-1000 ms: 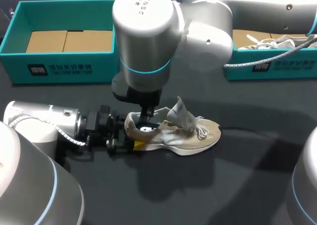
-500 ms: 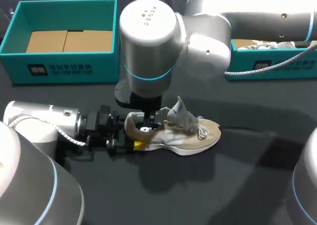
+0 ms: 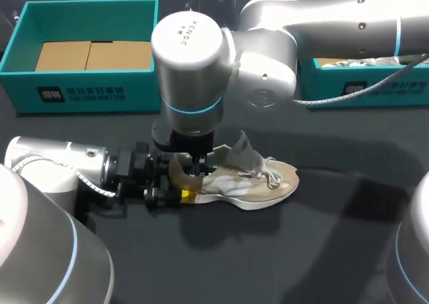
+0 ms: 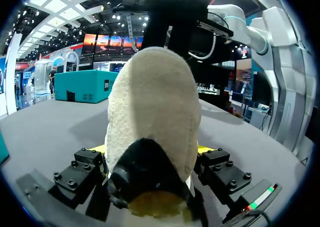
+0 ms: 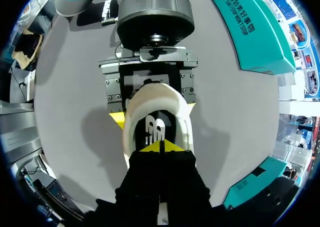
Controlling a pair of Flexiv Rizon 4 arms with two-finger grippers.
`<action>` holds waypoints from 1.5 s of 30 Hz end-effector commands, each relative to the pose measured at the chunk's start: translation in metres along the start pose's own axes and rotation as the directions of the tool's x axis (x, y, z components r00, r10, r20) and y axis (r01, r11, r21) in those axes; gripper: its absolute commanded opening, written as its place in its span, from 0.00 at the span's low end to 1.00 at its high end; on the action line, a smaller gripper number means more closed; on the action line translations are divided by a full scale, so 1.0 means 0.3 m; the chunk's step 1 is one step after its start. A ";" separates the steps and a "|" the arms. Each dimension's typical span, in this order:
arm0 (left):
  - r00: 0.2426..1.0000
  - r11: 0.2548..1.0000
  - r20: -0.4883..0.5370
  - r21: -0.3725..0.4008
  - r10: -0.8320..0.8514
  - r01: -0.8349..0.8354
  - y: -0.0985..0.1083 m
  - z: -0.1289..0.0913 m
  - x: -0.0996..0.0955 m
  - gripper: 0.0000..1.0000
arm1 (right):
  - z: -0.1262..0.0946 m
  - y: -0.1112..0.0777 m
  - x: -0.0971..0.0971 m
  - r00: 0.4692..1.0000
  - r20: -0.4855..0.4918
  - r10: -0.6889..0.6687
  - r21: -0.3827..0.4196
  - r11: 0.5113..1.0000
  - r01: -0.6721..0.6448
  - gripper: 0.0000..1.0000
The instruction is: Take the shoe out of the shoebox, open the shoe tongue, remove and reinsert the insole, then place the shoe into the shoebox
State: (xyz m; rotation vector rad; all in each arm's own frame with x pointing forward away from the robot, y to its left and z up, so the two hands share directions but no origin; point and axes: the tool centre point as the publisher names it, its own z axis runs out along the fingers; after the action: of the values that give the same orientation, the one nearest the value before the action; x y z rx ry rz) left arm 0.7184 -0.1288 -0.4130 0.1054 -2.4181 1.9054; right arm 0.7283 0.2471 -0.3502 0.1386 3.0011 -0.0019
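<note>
left hand level, clamped on shoe heel | right hand vertical, tips pinched together inside shoe

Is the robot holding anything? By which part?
The left gripper clamps the shoe by its heel, both sides. The right gripper, shut, sits inside the opening; grip unclear.

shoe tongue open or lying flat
Open: the shoe tongue stands upright, lifted off the laces of the shoe in the head view.

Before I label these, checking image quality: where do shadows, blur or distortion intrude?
Head view: soft arm shadow on the table before the shoe. Left wrist view: fisheye swells the heel, near edge blurred. Right wrist view: sharp, shadow beside the shoe.
</note>
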 end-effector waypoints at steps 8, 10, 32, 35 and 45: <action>1.000 1.000 0.003 0.000 -0.001 0.001 0.015 -0.001 0.010 0.00 | 0.078 -0.063 -0.007 0.998 -0.035 0.043 0.001 0.999 -0.043 0.00; 1.000 1.000 0.003 0.000 -0.001 0.001 0.015 -0.001 0.010 0.00 | 0.084 -0.083 -0.008 0.998 -0.034 0.051 0.005 0.999 -0.051 0.00; 1.000 1.000 0.003 0.000 -0.001 0.001 0.015 -0.001 0.010 0.00 | 0.128 -0.194 -0.043 0.991 -0.042 0.131 0.006 0.991 -0.131 0.34; 1.000 1.000 0.003 0.000 -0.001 0.001 0.015 -0.001 0.010 0.00 | 0.155 -0.202 -0.044 0.988 -0.070 0.135 0.010 0.991 -0.134 0.36; 1.000 1.000 0.003 0.000 -0.001 0.001 0.015 -0.001 0.010 0.00 | 0.245 -0.212 -0.005 0.974 -0.180 0.135 0.032 0.991 -0.131 0.41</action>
State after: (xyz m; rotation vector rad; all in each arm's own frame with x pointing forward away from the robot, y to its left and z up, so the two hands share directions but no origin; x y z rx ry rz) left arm 0.7185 -0.1290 -0.4133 0.1055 -2.4186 1.9051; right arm 0.7304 0.1812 -0.4043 0.3634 3.1445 -0.0013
